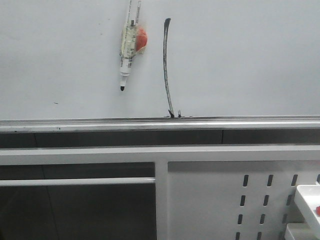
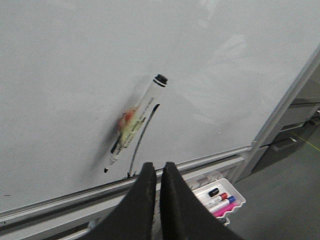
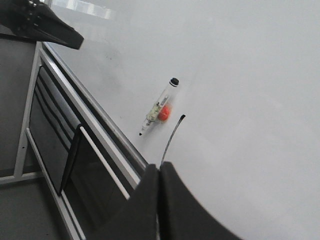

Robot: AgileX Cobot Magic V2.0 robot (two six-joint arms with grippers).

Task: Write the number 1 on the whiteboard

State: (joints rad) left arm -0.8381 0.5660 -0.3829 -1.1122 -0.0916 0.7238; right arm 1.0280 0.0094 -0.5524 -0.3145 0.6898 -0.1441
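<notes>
Whiteboard (image 1: 240,60): one number 1 (image 1: 166,70), one marker (image 1: 129,45) (stuck beside it); both jaws together, empty.

My claws (image 2: 156,200) black. Board (image 1: 240,60) plain glossy white, silver rail. Stroke (image 1: 167,70) black. Pen (image 1: 128,47) white, black tip, orange blob. Lower panel (image 1: 220,200) white, rows of dark slots.

Black number 1 (image 1: 167,65) on the whiteboard (image 1: 240,55), marker (image 1: 129,45) just beside, tip down.
</notes>
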